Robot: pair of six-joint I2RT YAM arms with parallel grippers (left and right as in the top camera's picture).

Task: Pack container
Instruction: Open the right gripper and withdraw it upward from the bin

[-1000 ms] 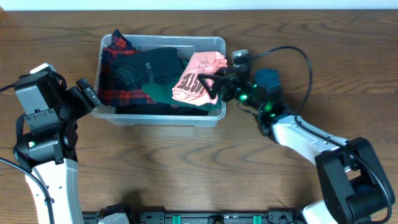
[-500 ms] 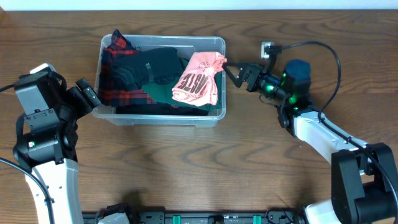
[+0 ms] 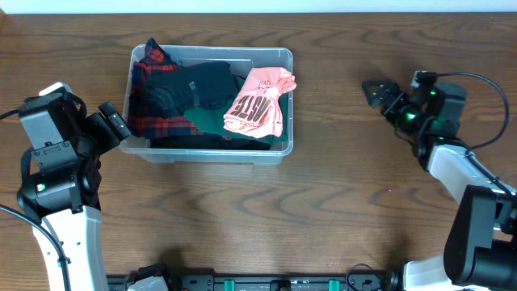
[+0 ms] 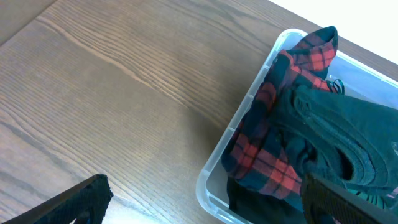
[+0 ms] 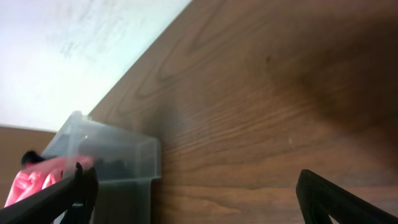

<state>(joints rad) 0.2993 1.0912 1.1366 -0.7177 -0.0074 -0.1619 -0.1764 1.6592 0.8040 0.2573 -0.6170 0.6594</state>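
The clear plastic container point(image 3: 207, 154) sits at the table's upper middle, filled with clothes: a red plaid shirt point(image 3: 149, 97), dark garments point(image 3: 198, 85) and a pink printed shirt point(image 3: 260, 103) draped at its right end. My left gripper point(image 3: 115, 124) is open and empty beside the container's left wall; the left wrist view shows the container's corner point(image 4: 214, 180) and the plaid shirt point(image 4: 273, 124). My right gripper point(image 3: 378, 91) is open and empty, well to the right of the container, which shows in the right wrist view point(image 5: 112, 155).
The wooden table point(image 3: 258, 218) surrounds the container. A pale wall lies beyond the table's far edge point(image 5: 74, 37). Cables loop over the right arm point(image 3: 485, 81).
My right gripper let go of the pink shirt, which now lies over the container's right end, and drew back to the right, away from the container. The left arm has not moved.
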